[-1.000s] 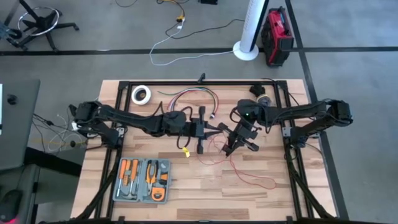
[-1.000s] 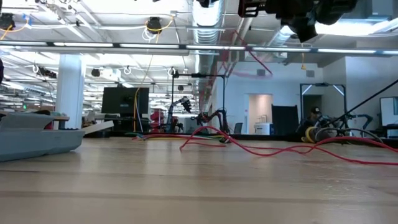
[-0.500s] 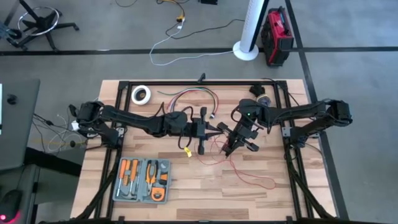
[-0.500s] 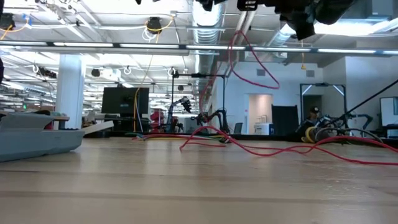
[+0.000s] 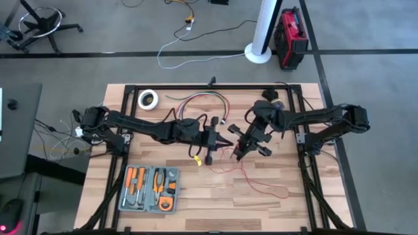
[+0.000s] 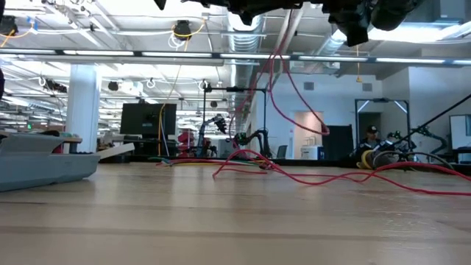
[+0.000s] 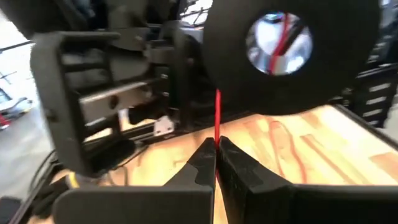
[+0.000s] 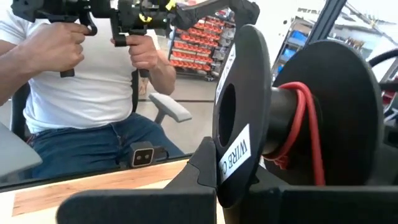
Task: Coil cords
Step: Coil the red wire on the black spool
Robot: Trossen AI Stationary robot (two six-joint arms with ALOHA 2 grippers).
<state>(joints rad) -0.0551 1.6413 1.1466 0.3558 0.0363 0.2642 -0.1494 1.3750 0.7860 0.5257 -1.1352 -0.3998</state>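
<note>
Above the middle of the wooden surface, the left end effector pinches the thin red wire between closed fingers, while the right end effector clamps a black spool with a few red turns wound on its core. The two end effectors nearly touch. From them the wire hangs in a loop, then trails in loose curves across the surface. A seated person in a white shirt grips handles beyond the surface.
</note>
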